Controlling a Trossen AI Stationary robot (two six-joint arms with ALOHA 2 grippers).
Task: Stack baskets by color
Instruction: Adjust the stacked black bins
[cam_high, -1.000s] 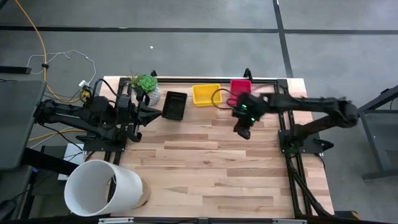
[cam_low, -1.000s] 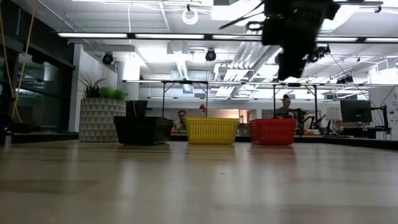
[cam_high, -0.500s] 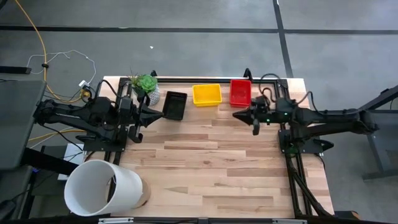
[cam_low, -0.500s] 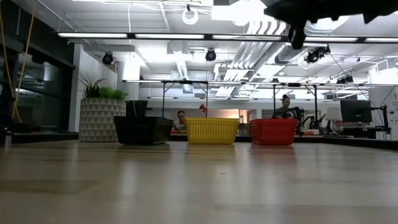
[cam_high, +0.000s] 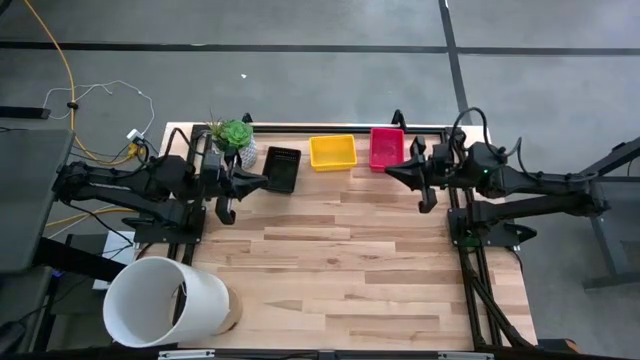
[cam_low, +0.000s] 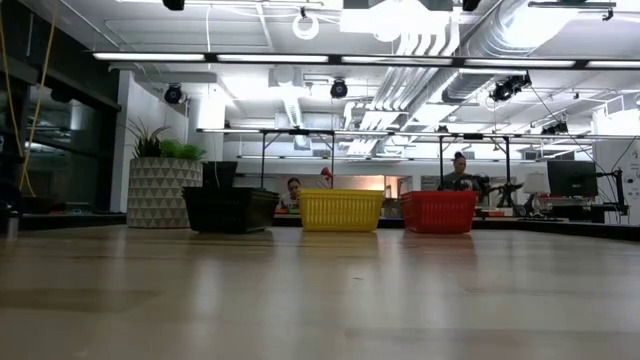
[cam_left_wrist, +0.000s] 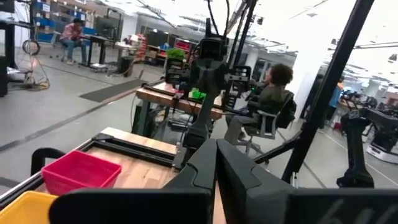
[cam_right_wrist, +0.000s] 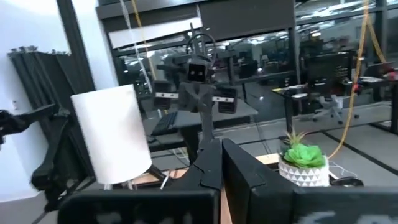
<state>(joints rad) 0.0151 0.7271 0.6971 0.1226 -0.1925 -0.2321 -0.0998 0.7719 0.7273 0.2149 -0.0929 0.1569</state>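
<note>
Three baskets stand in a row on their bottoms along the table's far edge: a black basket (cam_high: 281, 168), a yellow basket (cam_high: 332, 152) and a pink-red basket (cam_high: 386, 148). The low view shows the same row: black (cam_low: 230, 209), yellow (cam_low: 341, 210), red (cam_low: 438, 211). My left gripper (cam_high: 262, 183) is shut and points level toward the table's right, just near of the black basket. My right gripper (cam_high: 390, 172) is also shut, points level toward the left, and hangs above the table just near of the pink-red basket. Neither holds anything.
A large white bucket (cam_high: 165, 302) lies at the table's near left corner. A white pot with a green plant (cam_high: 235, 140) stands at the far left, beside the black basket. Bare wood (cam_high: 340, 260) spreads over the middle and near side.
My right gripper has risen in front of the pink-red basket. It has tipped from pointing down to pointing level and has left the low view. The baskets have kept their places.
</note>
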